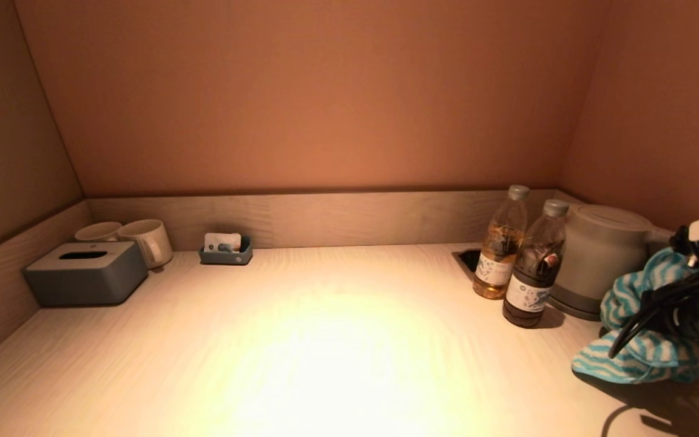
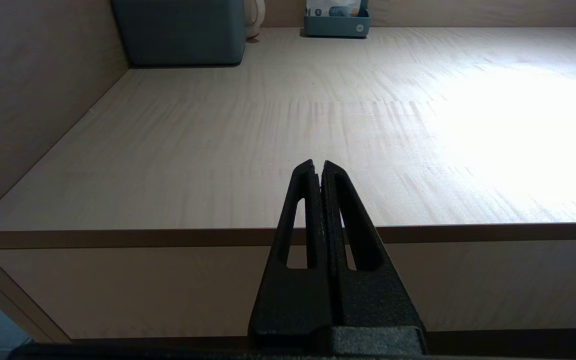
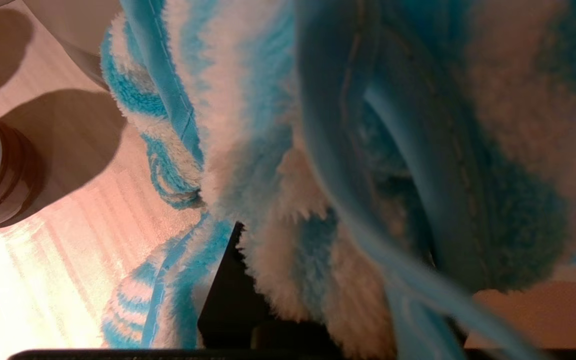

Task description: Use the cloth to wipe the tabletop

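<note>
Nearest, the left gripper hangs just off the front edge of the tabletop, its fingers pressed together on nothing. Over on the right side, the right gripper has the blue-and-white striped cloth bunched around its opening jaws, the cloth's lower folds resting on the wood. Just behind it stand a dark bottle and an amber bottle, side by side, beside a grey kettle. Far left: tissue box, two mugs, small tray.
</note>
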Robot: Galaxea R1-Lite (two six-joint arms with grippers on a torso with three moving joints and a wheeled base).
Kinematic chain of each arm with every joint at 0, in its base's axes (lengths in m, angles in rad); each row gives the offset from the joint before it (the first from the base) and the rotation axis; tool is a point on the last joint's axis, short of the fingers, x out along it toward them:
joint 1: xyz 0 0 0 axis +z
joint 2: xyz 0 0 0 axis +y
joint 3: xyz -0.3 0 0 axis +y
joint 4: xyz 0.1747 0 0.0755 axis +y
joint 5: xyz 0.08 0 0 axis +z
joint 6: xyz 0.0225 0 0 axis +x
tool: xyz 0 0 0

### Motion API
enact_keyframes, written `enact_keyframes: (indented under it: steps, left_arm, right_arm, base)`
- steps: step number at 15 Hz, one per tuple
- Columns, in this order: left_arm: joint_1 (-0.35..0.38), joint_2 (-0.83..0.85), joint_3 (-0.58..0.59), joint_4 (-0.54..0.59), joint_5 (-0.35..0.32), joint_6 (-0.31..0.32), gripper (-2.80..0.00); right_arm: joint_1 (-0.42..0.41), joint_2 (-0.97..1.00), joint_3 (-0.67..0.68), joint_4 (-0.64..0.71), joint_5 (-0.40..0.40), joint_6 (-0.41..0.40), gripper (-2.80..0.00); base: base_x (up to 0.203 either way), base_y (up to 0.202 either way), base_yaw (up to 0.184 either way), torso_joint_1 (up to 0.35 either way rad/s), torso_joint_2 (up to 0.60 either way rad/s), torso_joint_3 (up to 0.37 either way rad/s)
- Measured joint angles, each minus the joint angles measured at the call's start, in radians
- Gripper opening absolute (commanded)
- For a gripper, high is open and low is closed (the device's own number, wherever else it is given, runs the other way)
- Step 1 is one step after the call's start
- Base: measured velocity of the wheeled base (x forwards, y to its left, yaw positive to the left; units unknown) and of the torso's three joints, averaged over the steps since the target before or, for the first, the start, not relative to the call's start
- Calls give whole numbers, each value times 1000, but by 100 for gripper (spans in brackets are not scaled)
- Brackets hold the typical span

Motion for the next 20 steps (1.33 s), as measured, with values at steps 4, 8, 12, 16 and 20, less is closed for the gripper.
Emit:
enact_keyframes:
  steps: [4,8,12,16,20]
  left_arm:
    - [0,0,0,0,0,1,-280]
    - [0,0,0,0,0,1,-280]
    - [0,0,0,0,0,0,-280]
    - [0,0,0,0,0,0,-280]
    - [0,0,0,0,0,0,-280]
  right_arm:
    - [-3,18,7,-21,12,-5,0]
    - [-4,-39,22,-11,14,-8,0]
    - [-2,-162,43,36,23,-9,0]
    - [1,-338,80,149,90,-11,0]
    - [4,-537,117,296,226,-47,0]
  base:
    - [0,0,0,0,0,0]
    - [0,0,0,0,0,0]
    - [0,0,0,0,0,0]
    - [0,0,0,0,0,0]
    - [0,0,0,0,0,0]
